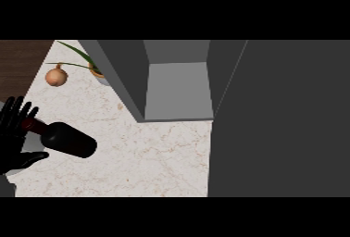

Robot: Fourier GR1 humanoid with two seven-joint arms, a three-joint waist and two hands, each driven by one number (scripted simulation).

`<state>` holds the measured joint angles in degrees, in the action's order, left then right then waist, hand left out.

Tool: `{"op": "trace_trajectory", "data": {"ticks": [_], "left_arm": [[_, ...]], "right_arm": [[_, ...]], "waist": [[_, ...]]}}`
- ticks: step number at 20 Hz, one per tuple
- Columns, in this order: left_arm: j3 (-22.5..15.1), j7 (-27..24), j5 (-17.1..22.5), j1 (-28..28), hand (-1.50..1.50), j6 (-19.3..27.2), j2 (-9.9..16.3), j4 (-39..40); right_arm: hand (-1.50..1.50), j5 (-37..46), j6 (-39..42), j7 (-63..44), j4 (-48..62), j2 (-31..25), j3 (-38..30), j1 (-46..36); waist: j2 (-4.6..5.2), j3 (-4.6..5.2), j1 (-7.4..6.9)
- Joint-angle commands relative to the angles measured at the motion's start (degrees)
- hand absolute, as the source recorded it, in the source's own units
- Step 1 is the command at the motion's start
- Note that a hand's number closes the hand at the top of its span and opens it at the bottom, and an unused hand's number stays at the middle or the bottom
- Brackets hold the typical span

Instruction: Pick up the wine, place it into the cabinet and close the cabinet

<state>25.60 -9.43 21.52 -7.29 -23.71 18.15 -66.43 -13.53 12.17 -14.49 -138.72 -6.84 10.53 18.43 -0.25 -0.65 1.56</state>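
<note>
Head view: steep look down on a pale marbled tabletop (150, 157).
Left hand (15, 134): at the view's left edge, fingers (21, 113) spread straight behind the bottle's neck, thumb low beneath it; released, not curled round anything that I can see.
Right hand: not visible anywhere.
Wine (68, 139): dark bottle, upright, neck toward the left hand, base pointing down. It touches or nearly touches the fingers (contact hard to confirm). Whether it lies on the surface or is lifted, I cannot tell.
Cabinet (178, 88): grey box at upper centre, its opening showing a bare inner floor; the door (280, 120) is swung wide and fills the right side.
Progress: early, by my reading. Bottle not in the cabinet, door not closed; grasp, transfer and closing all remain.
Surroundings: onion (56, 76) and a potted plant (92, 65) at upper left, beside the cabinet's left wall.
Obstacles: the path from bottle to opening looks free; the cabinet's left wall edge is the likeliest thing to clip.
</note>
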Motion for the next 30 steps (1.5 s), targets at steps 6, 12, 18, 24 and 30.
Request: {"op": "trace_trajectory", "data": {"ticks": [6,12,18,24,30], "left_arm": [[-0.67,-10.93,-2.17,-2.82,-1.50,-10.11,0.60,21.61],[-1.75,-13.63,-3.74,-7.60,-1.50,-11.72,0.07,31.46],[-0.99,-20.24,-5.50,-11.83,-1.50,-14.03,2.42,41.24],[-0.13,-25.67,-5.21,-12.72,-1.50,-15.98,0.42,46.92],[-0.45,-27.04,-6.09,-15.99,-1.50,-15.43,0.45,49.90]], "right_arm": [[-1.50,-6.02,0.23,-2.97,-6.46,-0.34,-1.67,1.40],[-1.50,-4.79,0.86,-2.40,-8.03,0.61,0.12,4.16],[-1.50,-4.66,-0.44,-3.90,-9.02,0.81,-0.83,1.70],[-1.50,-5.62,0.50,-3.78,-8.21,0.07,-1.51,1.95],[-1.50,-5.39,2.29,-1.56,-7.50,-0.21,-2.25,3.96]], "waist": [[0.46,0.78,-0.28],[0.34,0.74,-0.22],[0.46,0.79,-0.33],[0.56,0.85,-0.10],[0.62,0.88,0.53]]}}
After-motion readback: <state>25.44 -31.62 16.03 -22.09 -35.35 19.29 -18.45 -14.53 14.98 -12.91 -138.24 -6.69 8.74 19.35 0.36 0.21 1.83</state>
